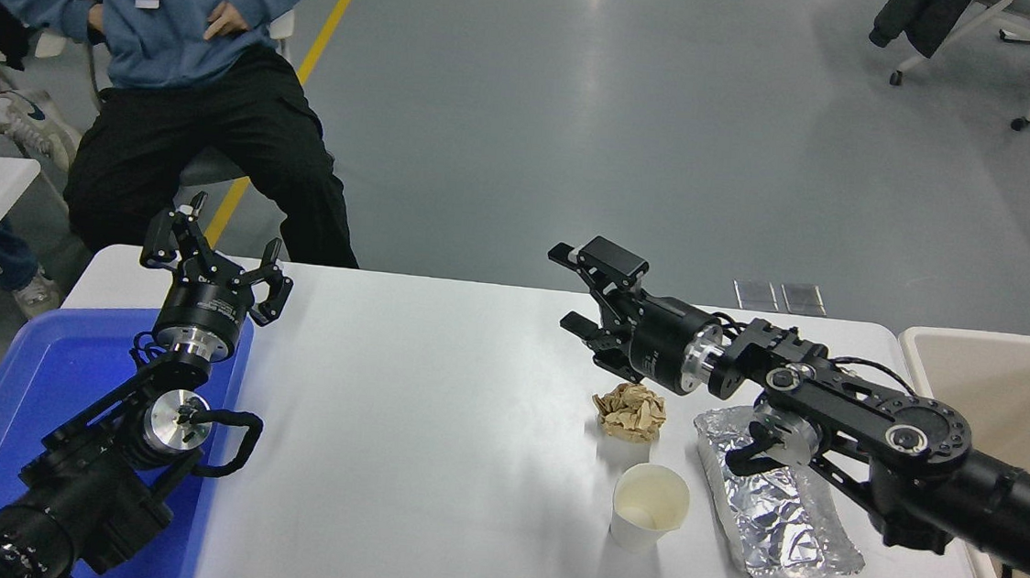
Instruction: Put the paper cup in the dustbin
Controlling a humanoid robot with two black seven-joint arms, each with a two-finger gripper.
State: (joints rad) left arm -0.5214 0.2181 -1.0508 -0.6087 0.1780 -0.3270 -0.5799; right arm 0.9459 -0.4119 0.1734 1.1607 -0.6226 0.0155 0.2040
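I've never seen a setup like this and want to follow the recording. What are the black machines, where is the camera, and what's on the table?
The picture comes from a camera up on the robot's head, looking down over a white table. The two black arms are the robot's own. The left gripper is parked over a blue tray, open and empty. The right gripper reaches in from the right, open, holding nothing, above the table beyond a crumpled paper ball. Nearer the camera stands an upright paper cup, untouched, beside a foil tray. The beige dustbin sits off the table's right end. A person sits at the far side.
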